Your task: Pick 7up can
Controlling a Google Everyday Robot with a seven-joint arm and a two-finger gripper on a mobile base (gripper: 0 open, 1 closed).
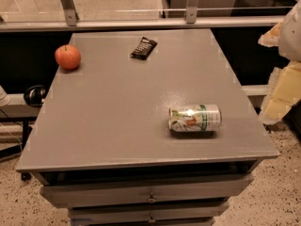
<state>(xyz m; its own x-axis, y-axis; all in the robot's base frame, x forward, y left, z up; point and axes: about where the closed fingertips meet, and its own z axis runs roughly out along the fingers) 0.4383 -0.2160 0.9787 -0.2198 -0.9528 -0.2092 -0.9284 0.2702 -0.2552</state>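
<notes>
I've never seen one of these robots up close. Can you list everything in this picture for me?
7up can: one, white-silver with green bands and a red-orange mark, lying on its side on the near right part of the table.
apple: one, red, at the table's far left corner.
wrapped bar: one, black, flat, near the table's far edge.
table: one, grey, fills the middle of the view.
drawers: two showing, grey, under the table's front edge.
floor: speckled, pale, around the table.
gripper: one, pale yellow and white, at the right edge of the view beside the table, apart from the can, partly cut off.
</notes>
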